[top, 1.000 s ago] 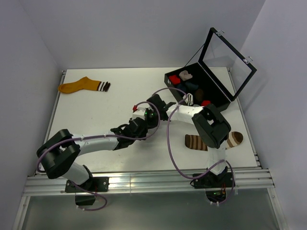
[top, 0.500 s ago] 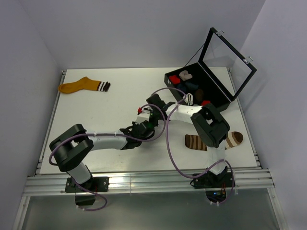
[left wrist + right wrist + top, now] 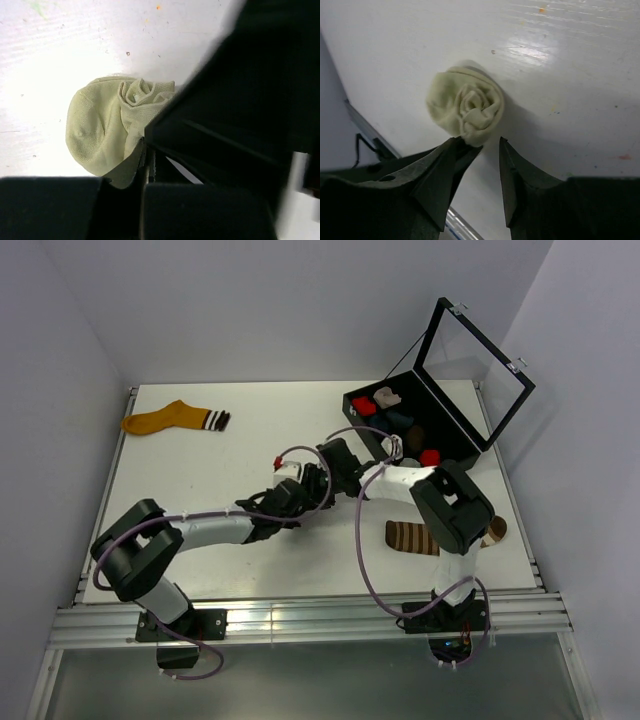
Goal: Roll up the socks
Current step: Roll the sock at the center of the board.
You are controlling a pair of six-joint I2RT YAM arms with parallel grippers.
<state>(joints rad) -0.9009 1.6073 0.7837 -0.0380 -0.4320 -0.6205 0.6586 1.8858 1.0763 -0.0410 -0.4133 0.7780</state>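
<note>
Both wrist views showed you the rolled cream sock (image 3: pixel 467 107), hidden overhead: your left gripper (image 3: pixel 145 156) pinched its edge, your right gripper (image 3: pixel 485 142) stood open.

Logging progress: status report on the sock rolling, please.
Left claw shut on edge of rolled cream fabric ankle sock. Right claw open, tips beside the roll. Brown striped fabric sock lies apart.

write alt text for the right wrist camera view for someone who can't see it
A cream sock rolled into a tight spiral bundle lies on the white table. The right gripper sits just below it in the picture, its two dark fingers apart and nothing between them, with one fingertip right at the roll's near edge.
</note>
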